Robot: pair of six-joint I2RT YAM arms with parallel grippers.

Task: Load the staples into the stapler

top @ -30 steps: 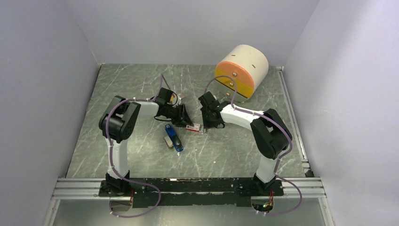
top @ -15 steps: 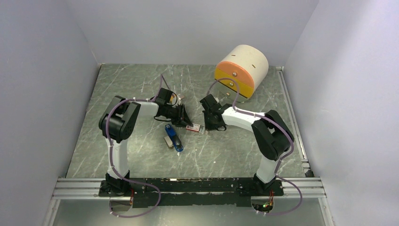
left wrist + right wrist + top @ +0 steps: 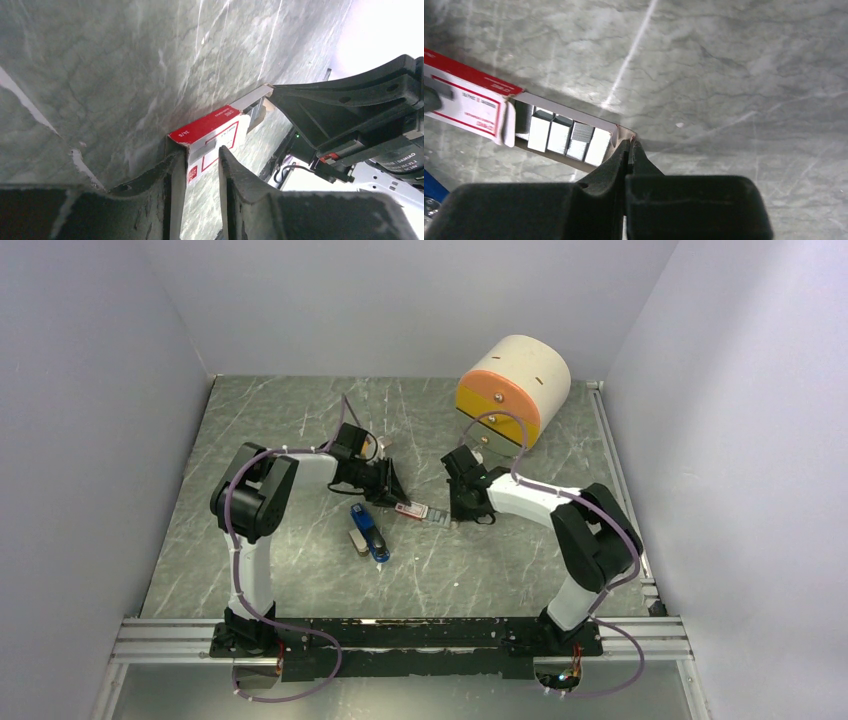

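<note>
Looking down from the top external view: the left gripper (image 3: pixel 393 492) and the right gripper (image 3: pixel 456 510) face each other mid-table (image 3: pixel 300 420), with a red-and-white box (image 3: pixel 409 510) between them. A pale inner tray (image 3: pixel 436 516) juts from the box's right end toward the right gripper. The staples themselves are too small to make out in this view. A blue stapler (image 3: pixel 369 534) lies just near of the box, apart from both grippers. A cream drum with an orange face (image 3: pixel 512 388) sits at the far right.

Left wrist view: the left gripper's two dark fingers (image 3: pixel 160 190) are set narrow, clamped on the left end of the box. The box lies flat on the table. Beyond its other end the right gripper's black fingers meet the tray's tip.

Right wrist view: the right gripper's fingers (image 3: pixel 616 167) are closed down to a sliver, pinching the end flap of the tray. The tray stands partway out of the red sleeve. The staples (image 3: pixel 569 137) sit inside the exposed tray as silver-grey ribbed blocks side by side. A blue edge of the stapler shows at the lower left corner.
</note>
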